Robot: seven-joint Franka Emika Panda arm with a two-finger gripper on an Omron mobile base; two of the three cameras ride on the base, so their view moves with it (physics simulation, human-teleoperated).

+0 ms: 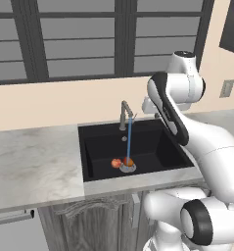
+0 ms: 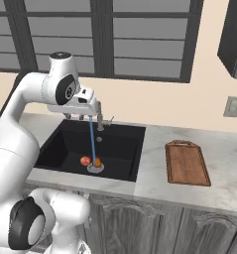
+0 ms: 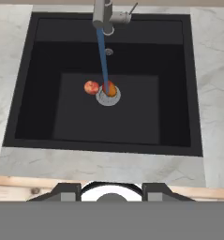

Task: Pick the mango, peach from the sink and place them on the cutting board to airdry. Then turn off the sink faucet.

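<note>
- Right now I have the arm raised high over the sink (image 1: 152,147), with the hand held above its front edge, short of the sink faucet (image 1: 124,115).
- From the hand view my jaws sit at the bottom edge, spread apart and holding nothing; the pictures give me little more of them than that.
- Down in the black basin, the mango (image 3: 111,88) sits on the round steel drain (image 3: 107,97), right where the blue water stream (image 3: 103,61) lands.
- Just beside it, on the side away from the cutting board, lies the peach (image 3: 91,87), close to the mango; I cannot tell whether the two touch.
- Water runs from the faucet spout straight down to the drain, so the tap is on.
- Off to the right in the right base view, the cutting board (image 2: 187,162) lies flat on the marble counter (image 2: 154,173), well apart from the sink and bare.
- Behind the counter I see dark-framed windows (image 2: 115,34) and a wall outlet (image 2: 233,106).
</note>
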